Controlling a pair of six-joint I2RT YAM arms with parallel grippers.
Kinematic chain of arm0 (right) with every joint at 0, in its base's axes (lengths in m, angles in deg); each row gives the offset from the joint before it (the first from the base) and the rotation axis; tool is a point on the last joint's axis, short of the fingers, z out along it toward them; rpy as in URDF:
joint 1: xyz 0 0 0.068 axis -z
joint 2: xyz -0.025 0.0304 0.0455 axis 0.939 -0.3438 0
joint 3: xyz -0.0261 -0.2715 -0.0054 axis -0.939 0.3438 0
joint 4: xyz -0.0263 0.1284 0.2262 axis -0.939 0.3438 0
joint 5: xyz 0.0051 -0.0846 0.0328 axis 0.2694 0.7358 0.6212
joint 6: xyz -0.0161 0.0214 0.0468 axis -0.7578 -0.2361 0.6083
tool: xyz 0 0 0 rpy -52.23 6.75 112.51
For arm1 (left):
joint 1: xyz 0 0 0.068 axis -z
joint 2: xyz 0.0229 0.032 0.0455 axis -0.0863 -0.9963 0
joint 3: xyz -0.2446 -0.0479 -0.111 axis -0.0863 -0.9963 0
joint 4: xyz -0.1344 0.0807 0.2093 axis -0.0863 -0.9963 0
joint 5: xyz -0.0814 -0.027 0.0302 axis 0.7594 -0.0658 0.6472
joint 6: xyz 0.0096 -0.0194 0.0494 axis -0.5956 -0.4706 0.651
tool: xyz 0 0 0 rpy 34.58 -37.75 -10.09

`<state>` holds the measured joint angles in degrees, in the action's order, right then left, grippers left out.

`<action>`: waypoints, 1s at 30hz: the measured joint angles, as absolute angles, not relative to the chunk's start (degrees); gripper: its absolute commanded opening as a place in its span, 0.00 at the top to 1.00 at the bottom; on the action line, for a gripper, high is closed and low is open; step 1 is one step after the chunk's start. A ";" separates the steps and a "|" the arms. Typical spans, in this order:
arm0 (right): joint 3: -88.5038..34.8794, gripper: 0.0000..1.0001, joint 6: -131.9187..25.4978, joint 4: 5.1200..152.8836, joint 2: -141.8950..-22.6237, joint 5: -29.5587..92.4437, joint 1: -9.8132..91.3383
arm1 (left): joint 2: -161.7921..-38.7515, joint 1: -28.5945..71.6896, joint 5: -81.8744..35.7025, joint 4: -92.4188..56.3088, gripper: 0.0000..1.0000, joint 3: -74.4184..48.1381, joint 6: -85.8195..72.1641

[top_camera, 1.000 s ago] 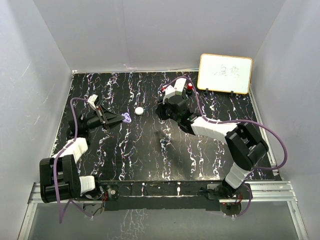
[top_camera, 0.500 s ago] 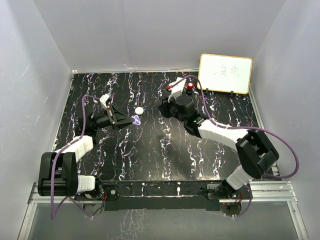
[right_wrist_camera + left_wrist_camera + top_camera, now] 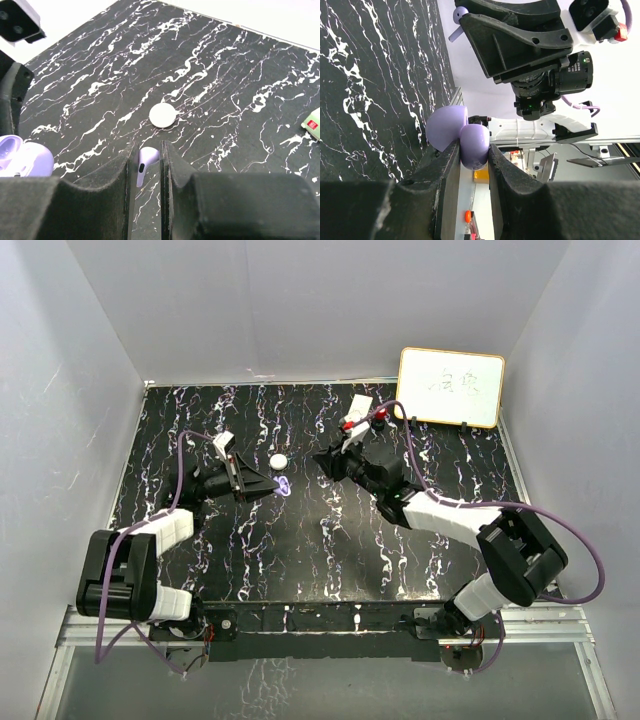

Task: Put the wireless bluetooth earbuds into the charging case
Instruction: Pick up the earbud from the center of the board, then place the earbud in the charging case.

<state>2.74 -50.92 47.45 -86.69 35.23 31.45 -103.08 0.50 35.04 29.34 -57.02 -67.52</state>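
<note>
Lilac, glossy, lid open, the charging case point(image 3: 446, 131) is clamped by the left hand point(image 3: 472, 150); a pale earbud point(image 3: 145, 161) is pinched by the right hand point(image 3: 148, 152).

We find the near half of the table point(image 3: 330, 560) open between both arms. Mid-table, the left gripper point(image 3: 272, 484), clamping a purple case point(image 3: 284, 484), and the right gripper point(image 3: 322, 458), pinching an earbud point(image 3: 145, 162), leave only a narrow gap. The white round case point(image 3: 279, 461) lies just behind that gap. The whiteboard point(image 3: 450, 387) blocks the far right corner.
</note>
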 measured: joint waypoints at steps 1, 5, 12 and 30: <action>3.06 1.00 -51.12 46.70 -86.69 34.74 31.45 | -103.36 0.83 35.02 29.64 1.00 -57.02 -67.69; 4.31 1.00 -52.47 41.89 -86.52 32.62 31.50 | -104.74 2.01 34.89 31.54 1.00 -57.04 -68.06; 8.92 1.00 -53.87 31.10 -85.64 28.47 31.67 | -108.11 3.69 34.15 34.34 1.00 -57.04 -69.14; 14.23 1.00 -53.92 8.72 -88.73 16.36 31.72 | -110.75 6.34 33.97 40.00 1.00 -57.23 -71.71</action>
<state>14.23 -53.92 8.72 -88.73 16.36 31.72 -110.75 6.34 33.97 40.00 -57.23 -71.71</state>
